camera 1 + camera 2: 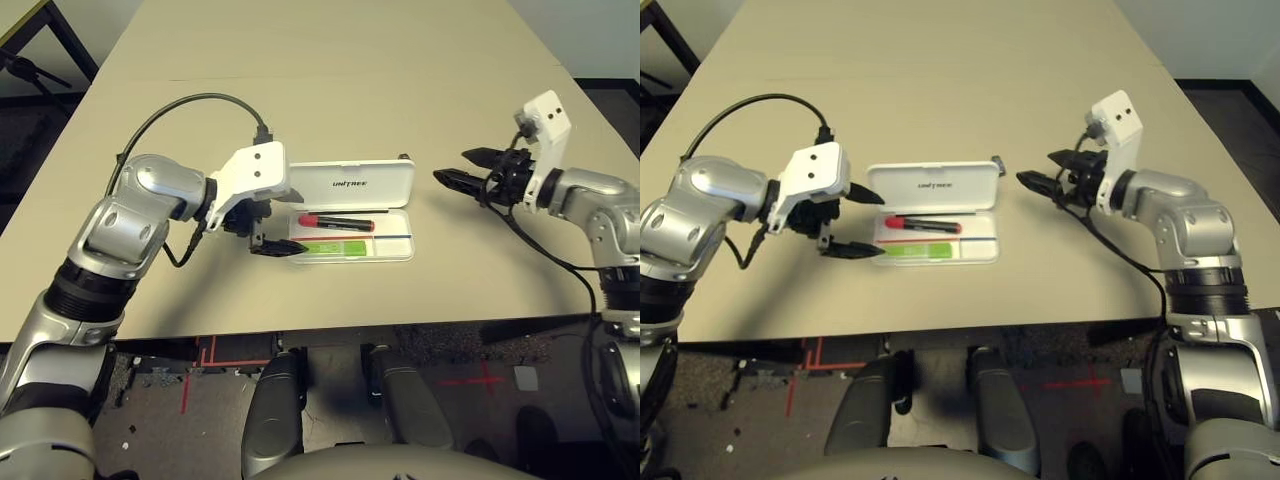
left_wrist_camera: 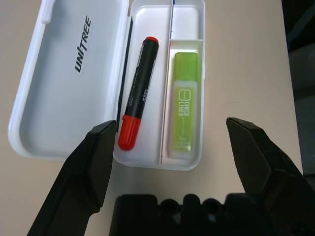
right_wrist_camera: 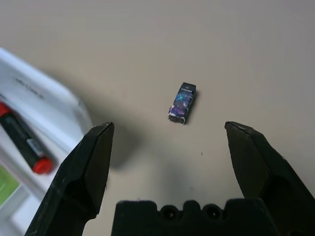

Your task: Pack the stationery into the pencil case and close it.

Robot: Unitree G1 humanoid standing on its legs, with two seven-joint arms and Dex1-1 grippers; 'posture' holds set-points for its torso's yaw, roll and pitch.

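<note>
The white pencil case [image 1: 385, 186] lies open in the middle of the table, its lid with the dark print folded back. In its tray rest a red marker [image 2: 140, 93], a light green highlighter [image 2: 184, 105] and thin pens [image 2: 164, 103]. My left gripper [image 1: 280, 229] hovers open at the case's left end, nothing between its fingers. A tiny dark block [image 3: 182, 102] sits on the table just off the lid's far right corner. To the right of the case, my right gripper [image 1: 452, 165] is open and empty, pointing at the block from a short distance.
The beige table [image 1: 330, 60] stretches bare behind the case. Its front edge runs close below the case, and a black cable [image 1: 190, 102] arcs over my left arm.
</note>
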